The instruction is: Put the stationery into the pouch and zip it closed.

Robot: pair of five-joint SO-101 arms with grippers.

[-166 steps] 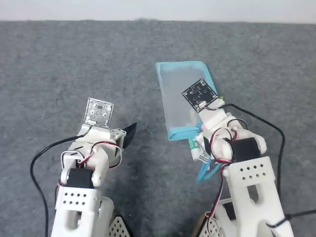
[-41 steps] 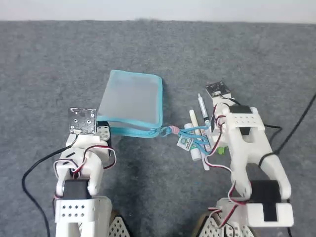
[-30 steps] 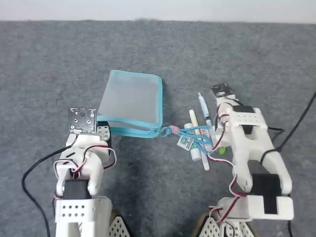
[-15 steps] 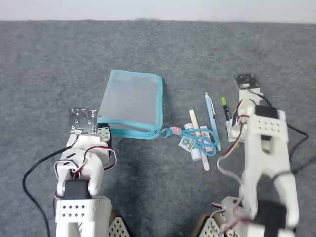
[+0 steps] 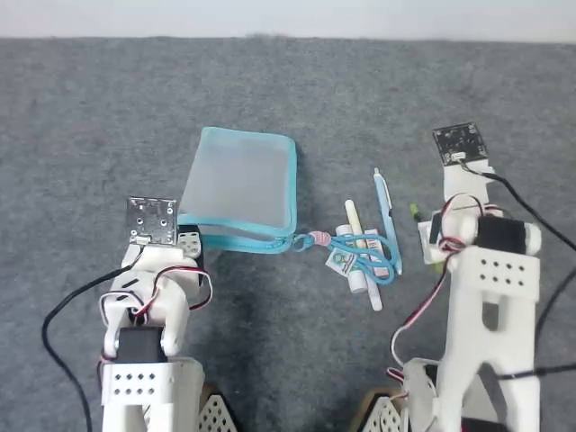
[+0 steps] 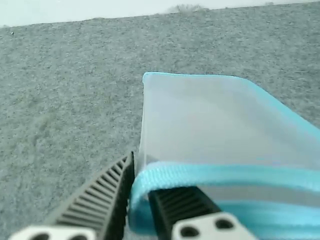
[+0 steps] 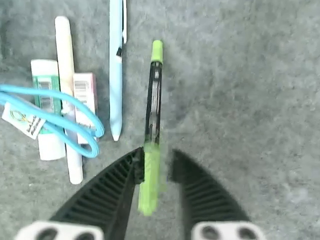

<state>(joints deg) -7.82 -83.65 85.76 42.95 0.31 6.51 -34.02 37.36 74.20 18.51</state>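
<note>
A grey carpet-like mat (image 5: 90,108) is covering the table, and a pale strip of wall (image 5: 270,18) is running along its far edge. A translucent, flat pouch (image 5: 238,184) with a light-blue fabric border is lying left of the middle. Its zipper edge is facing the near side, and a pink zipper pull (image 5: 317,238) is sticking out at its near right corner. The left gripper (image 6: 141,180) is pinching the near left corner of the pouch, with its ridged black fingers (image 6: 107,192) closed tight on the blue border. Just right of the pull, the stationery is lying in a loose row. A cream-white stick (image 5: 358,247) and a light-blue ballpoint pen (image 5: 385,216) are pointing roughly near to far. A green-labelled glue stick and a small pink-labelled eraser (image 7: 84,95) are resting against the stick. A bright blue cord loop (image 5: 371,261) carrying a white tag (image 7: 22,120) is draped across all of them except the blue pen. Further right, slightly apart from the blue pen, a black pen with lime-green ends (image 7: 152,100) is lying on the mat. The right gripper (image 7: 156,155) is straddling its near green end with the jaws partly open. One finger is touching the pen's barrel, while a small gap is showing on the other side.
</note>
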